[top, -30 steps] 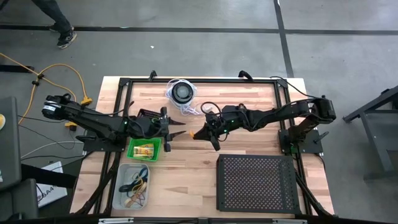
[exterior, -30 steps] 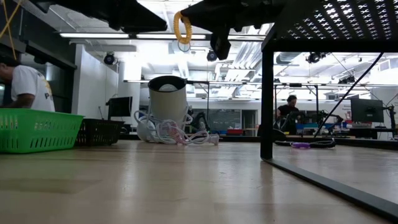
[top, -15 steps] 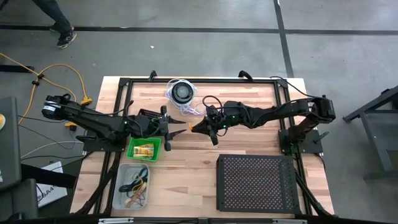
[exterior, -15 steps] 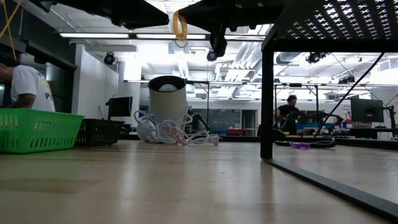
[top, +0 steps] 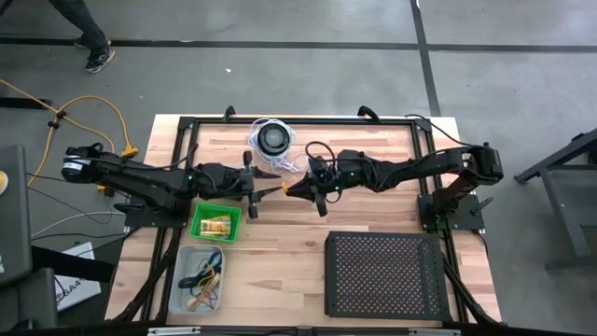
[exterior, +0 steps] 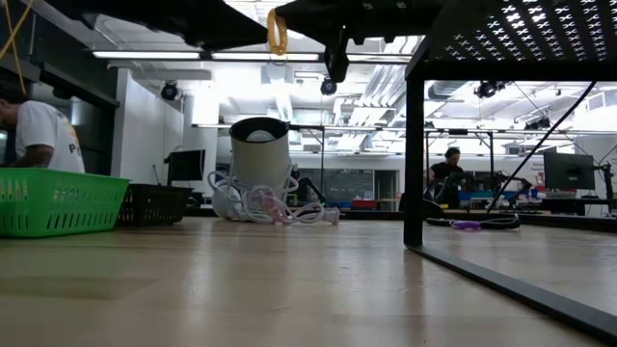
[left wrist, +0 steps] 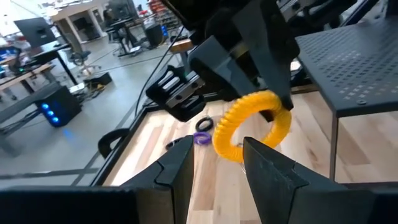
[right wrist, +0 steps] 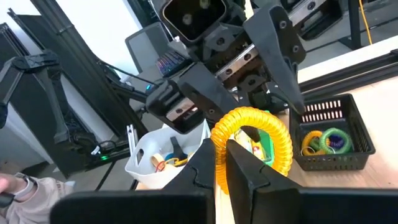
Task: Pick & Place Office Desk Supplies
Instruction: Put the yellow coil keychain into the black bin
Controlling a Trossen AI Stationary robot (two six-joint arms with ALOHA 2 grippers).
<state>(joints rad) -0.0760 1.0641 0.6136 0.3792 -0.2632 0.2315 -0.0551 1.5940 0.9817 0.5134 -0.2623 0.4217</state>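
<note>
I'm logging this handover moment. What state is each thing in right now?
Yellow coiled ring: held in the air above the table.
Right end effector: shut on the yellow coiled ring.
Left end effector: open, fingers just short of the ring, not yet gripping.
Green basket: on the table, holding yellow packets.
Black perforated tray: standing on the table.

a yellow ring (exterior: 278, 31) hangs high above the table (exterior: 289, 280), green basket (exterior: 58, 200) at left.
</note>
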